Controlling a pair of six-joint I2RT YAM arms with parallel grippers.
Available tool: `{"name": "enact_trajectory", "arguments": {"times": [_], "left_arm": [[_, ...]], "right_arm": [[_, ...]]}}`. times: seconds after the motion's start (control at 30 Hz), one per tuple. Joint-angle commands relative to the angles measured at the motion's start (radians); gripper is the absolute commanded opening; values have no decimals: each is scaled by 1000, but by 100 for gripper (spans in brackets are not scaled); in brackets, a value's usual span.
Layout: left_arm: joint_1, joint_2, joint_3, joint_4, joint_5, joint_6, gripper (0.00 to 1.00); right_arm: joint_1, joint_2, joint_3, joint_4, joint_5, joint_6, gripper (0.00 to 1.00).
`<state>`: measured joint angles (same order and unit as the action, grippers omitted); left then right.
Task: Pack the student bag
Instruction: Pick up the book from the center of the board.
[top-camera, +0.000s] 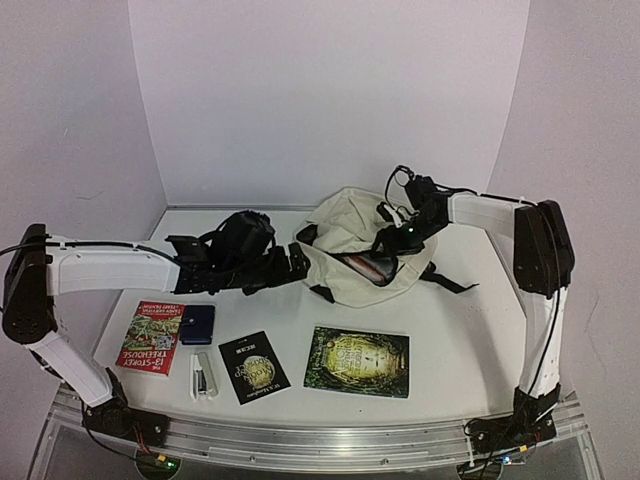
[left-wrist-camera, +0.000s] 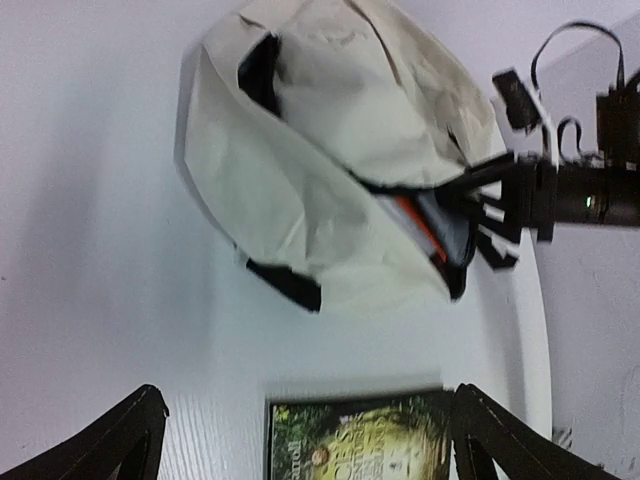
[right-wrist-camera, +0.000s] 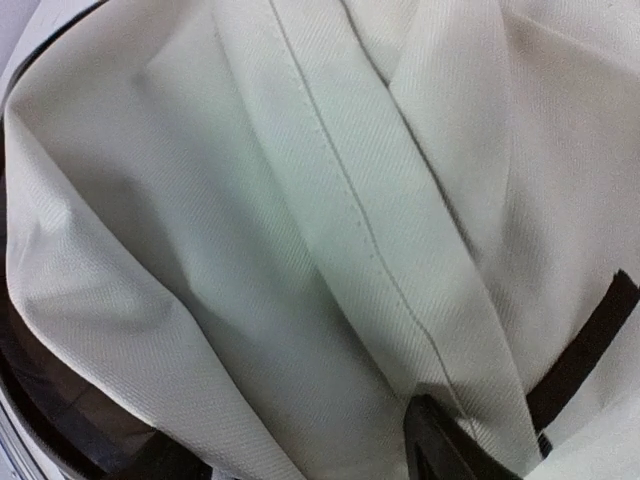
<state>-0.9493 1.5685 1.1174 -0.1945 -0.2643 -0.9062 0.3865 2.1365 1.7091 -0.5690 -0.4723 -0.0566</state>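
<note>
1. The cream student bag (top-camera: 350, 245) lay slumped with its mouth gaping at the fingertips of the right gripper (top-camera: 388, 250), but not held.
2. A green book (top-camera: 357, 361) lay flat near the wide-apart fingers of the left gripper (left-wrist-camera: 310, 405), awaiting packing.
3. The right fingers were apart and opening.

The student bag (top-camera: 340, 235) fills the back middle of the table (top-camera: 470, 340), and the right gripper (top-camera: 383, 250) partly blocks its mouth. The left arm (top-camera: 120, 268) stretches across the left side above the red book (top-camera: 150, 336). Bare surface lies right of the green book (top-camera: 358, 361), and between it and the bag.
</note>
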Motion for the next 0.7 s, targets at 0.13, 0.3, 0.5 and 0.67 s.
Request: {"name": "enact_trajectory", "arguments": {"times": [0.13, 0.3, 0.5, 0.67], "left_arm": [[-10, -91, -177, 169, 328, 86, 100], [-31, -10, -176, 204, 398, 92, 100], [-32, 72, -166, 275, 431, 72, 98], [-32, 123, -175, 308, 449, 42, 97]], "right_arm": [[-4, -410, -307, -99, -153, -41, 86], [-4, -549, -552, -168, -203, -77, 81], [-7, -573, -709, -162, -294, -39, 75], [-12, -442, -704, -150, -315, 26, 74]]}}
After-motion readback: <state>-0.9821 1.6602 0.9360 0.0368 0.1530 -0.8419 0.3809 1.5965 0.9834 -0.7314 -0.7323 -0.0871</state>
